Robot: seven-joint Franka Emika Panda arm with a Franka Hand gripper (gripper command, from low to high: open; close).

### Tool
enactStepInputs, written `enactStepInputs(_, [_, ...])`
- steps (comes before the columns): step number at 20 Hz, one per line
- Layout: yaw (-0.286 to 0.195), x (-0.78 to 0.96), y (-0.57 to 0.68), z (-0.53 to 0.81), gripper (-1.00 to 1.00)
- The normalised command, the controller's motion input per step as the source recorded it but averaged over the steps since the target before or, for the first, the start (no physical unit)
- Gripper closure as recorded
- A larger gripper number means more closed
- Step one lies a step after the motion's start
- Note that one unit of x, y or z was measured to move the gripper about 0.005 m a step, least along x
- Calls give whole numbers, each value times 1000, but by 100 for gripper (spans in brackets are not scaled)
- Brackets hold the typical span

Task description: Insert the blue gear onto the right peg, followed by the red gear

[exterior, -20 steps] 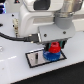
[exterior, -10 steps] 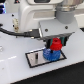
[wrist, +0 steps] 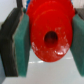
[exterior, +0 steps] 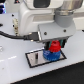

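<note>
In the exterior view the blue gear (exterior: pixel 50 55) lies flat on the grey black-rimmed plate (exterior: pixel 35 59), toward the exterior view's right. The right peg is hidden under the gears. The red gear (exterior: pixel 54 48) hangs just above the blue gear, held by my gripper (exterior: pixel 54 46). In the wrist view the red gear (wrist: pixel 50 34) fills the middle with its dark centre hole facing the camera, and the green pads (wrist: pixel 22 42) press on both its sides. The gripper is shut on it.
A black cable (exterior: pixel 12 36) runs from the exterior view's left to the arm's wrist. The white table top (exterior: pixel 15 70) surrounds the plate. The arm's white body covers the upper part of the exterior view.
The gripper with the red gear has shifted slightly lower, closer to the blue gear.
</note>
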Motion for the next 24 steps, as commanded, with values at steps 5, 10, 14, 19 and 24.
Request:
enactStepInputs(5, [0, 197, -71, -124, 100])
enactStepInputs(10, [0, 287, 8, 42, 100])
enactStepInputs(14, [0, 273, 2, 83, 100])
enactStepInputs(19, [0, 181, 17, -34, 100])
enactStepInputs(24, [0, -21, 16, 208, 100])
